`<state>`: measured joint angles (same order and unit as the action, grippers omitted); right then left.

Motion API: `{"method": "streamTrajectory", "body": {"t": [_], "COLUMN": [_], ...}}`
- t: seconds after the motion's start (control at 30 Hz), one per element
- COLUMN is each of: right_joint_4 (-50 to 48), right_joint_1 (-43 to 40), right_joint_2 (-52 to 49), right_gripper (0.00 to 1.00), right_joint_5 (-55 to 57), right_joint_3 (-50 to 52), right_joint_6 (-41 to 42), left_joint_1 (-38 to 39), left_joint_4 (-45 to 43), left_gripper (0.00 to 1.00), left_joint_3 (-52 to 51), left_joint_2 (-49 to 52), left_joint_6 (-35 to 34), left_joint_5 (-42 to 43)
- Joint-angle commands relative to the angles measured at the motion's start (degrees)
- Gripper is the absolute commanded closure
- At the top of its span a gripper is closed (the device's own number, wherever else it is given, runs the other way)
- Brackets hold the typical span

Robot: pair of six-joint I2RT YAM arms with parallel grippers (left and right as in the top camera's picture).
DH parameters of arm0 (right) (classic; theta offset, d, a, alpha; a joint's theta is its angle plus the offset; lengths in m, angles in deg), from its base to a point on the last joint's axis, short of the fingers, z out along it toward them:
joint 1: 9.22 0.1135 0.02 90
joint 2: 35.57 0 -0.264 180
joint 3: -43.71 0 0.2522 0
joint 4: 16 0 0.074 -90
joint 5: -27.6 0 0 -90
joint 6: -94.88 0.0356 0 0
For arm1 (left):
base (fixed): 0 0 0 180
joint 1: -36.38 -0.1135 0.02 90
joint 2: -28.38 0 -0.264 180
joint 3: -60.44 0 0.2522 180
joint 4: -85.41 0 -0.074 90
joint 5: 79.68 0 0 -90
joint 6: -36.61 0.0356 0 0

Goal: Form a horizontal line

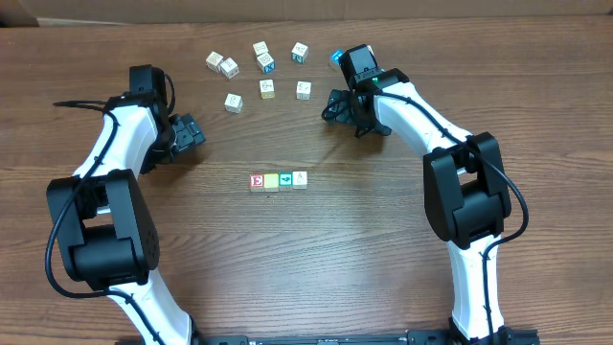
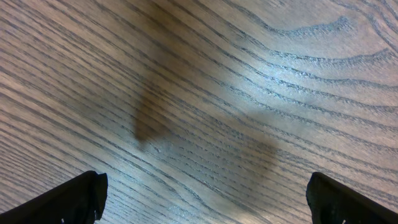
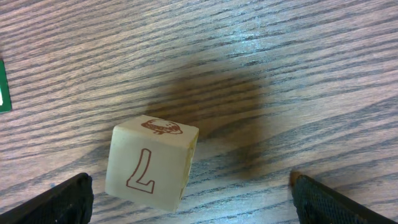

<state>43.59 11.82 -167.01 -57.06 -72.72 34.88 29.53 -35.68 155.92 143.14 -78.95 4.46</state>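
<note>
The horizontal line (image 1: pixel 278 180) lies mid-table: a red "E" cube (image 1: pixel 256 181), a pale yellow cube (image 1: pixel 271 180), a teal-green cube (image 1: pixel 285 179) and a white cube (image 1: pixel 300 178), side by side. My left gripper (image 1: pixel 189 134) hangs open to the left of the row; in its wrist view the gripper (image 2: pixel 205 211) has only bare wood between its black fingers (image 2: pixel 68 202). My right gripper (image 1: pixel 333 105) is open behind the row to the right. In the right wrist view a white "L" cube (image 3: pixel 152 163) sits between the wide-apart jaws of the gripper (image 3: pixel 199 208), nearer the left finger (image 3: pixel 59 205), untouched.
Several loose white letter cubes (image 1: pixel 234 101) are scattered across the back of the table, one (image 1: pixel 303 90) just left of the right gripper. A blue cube (image 1: pixel 337 57) sits beside the right wrist. A green edge (image 3: pixel 3 87) shows at the left border of the right wrist view.
</note>
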Motion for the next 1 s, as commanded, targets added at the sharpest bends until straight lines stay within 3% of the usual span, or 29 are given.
{"method": "streamTrajectory", "body": {"t": [0.0,0.5,0.97], "right_joint_4": [-0.35,-0.35,-0.35], "right_joint_1": [-0.22,-0.22,-0.22], "right_joint_2": [-0.57,-0.57,-0.57], "right_gripper": [0.0,0.0,0.0], "right_joint_5": [0.17,0.17,0.17], "right_joint_3": [0.52,0.5,0.5], "right_joint_6": [0.17,0.17,0.17], "left_joint_1": [0.28,0.13,0.15], "left_joint_4": [-0.04,-0.13,-0.17], "left_gripper": [0.0,0.0,0.0], "left_joint_3": [-0.26,-0.26,-0.26], "left_joint_2": [-0.66,-2.25,-23.56], "left_joint_6": [-0.2,-0.2,-0.11], "left_joint_5": [-0.7,-0.7,-1.18]}}
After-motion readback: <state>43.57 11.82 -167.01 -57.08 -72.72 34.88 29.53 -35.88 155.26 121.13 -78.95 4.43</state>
